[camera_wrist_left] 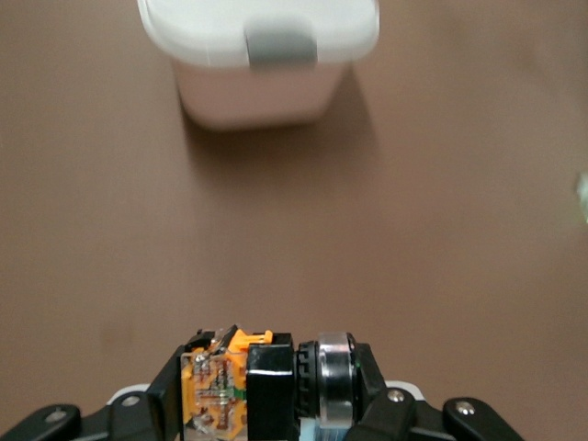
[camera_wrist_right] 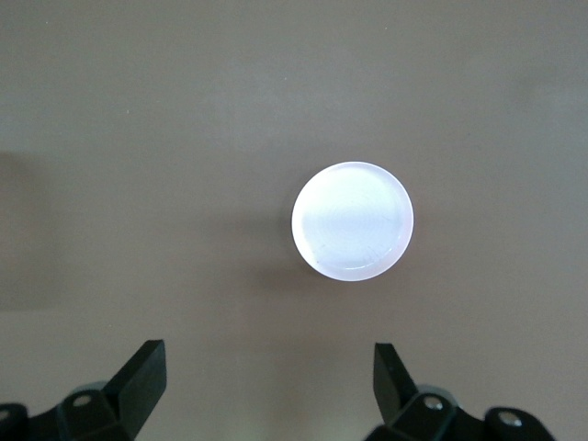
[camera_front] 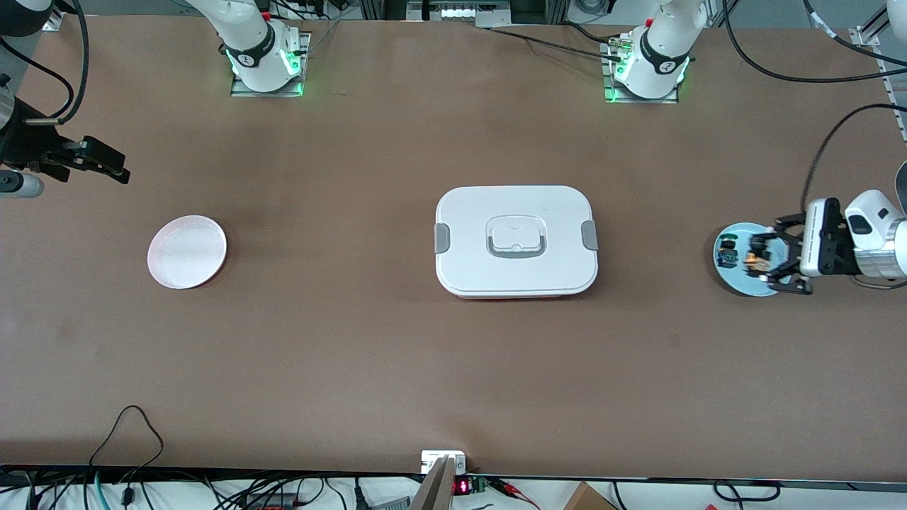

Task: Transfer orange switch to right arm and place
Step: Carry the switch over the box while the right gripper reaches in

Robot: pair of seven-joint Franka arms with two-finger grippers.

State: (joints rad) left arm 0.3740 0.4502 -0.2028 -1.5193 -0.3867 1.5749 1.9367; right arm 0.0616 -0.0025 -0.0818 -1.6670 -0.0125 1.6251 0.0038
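The left claw [camera_front: 762, 262] is held well above a pale blue plate [camera_front: 737, 280] at the left arm's end of the counter [camera_front: 453, 368], its fingers clamped on the orange switch [camera_front: 751, 263]. The left arm enters from the edge of the front view at that end, its silver wrist and white camera block tilted, so the claw points mostly downward, leaning toward the middle of the counter. In the left wrist view the orange switch [camera_wrist_left: 239, 386] lies crosswise between the fingers [camera_wrist_left: 165, 390], orange-brown body at one finger, black barrel and silver ring toward the other. The switch does not touch the plate. A second small switch with a blue body [camera_front: 725, 256] rests on the same plate, toward the middle of the counter.

The right claw [camera_front: 106, 164] hangs in the air over the bare counter at the right arm's end, jaws spread wide and holding nothing; this arm waits. The right wrist view shows its two black fingers [camera_wrist_right: 138, 377] well apart, with a white round plate [camera_wrist_right: 353, 220] on the counter below them. That plate [camera_front: 187, 251] lies nearer to the front camera than the spot under the right claw.

A white lidded box [camera_front: 516, 241] with grey side latches stands at the centre of the counter, between the two plates and well apart from both.
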